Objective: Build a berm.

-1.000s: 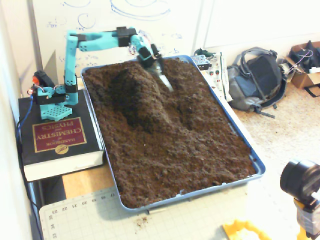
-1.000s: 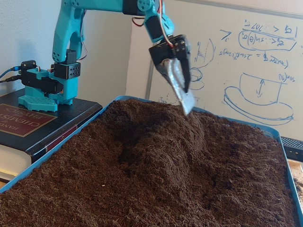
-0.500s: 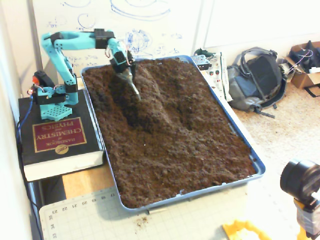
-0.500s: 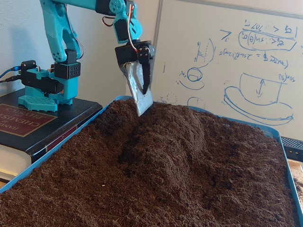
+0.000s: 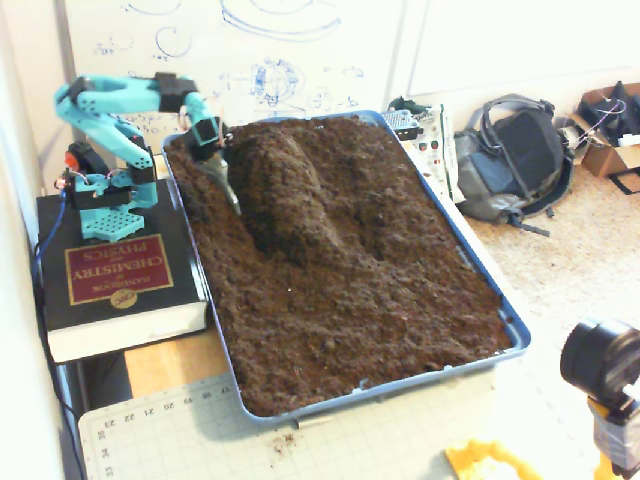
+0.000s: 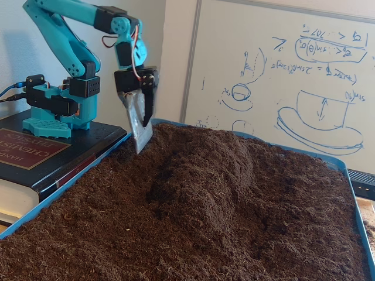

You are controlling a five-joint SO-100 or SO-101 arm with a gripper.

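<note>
A: Filling a blue tray point(image 5: 513, 322) almost to its rim, dark brown crumbly soil point(image 5: 400, 300) covers the work surface in both fixed views, with a whiteboard point(image 6: 281, 64) of blue sketches on the wall behind.

B: And the berm point(image 5: 285, 190)?

A: It rises as a humped ridge in the tray's far half, running from the back edge toward the middle, with a trough beside it on the arm's side. In the low fixed view the mound point(image 6: 202, 161) stands clearly above the flatter soil around it.

B: The gripper point(image 6: 142, 126)?

A: A teal arm point(image 5: 110, 110), mounted on a thick chemistry handbook point(image 5: 115, 275), points it down at the tray's back corner, just beside the berm. It holds a flat metal blade, which sticks out past the dark finger.

B: The room?

A: A grey backpack point(image 5: 515, 160) lies on speckled carpet beyond the tray; a cutting mat point(image 5: 200, 430) sits at its near end.
</note>
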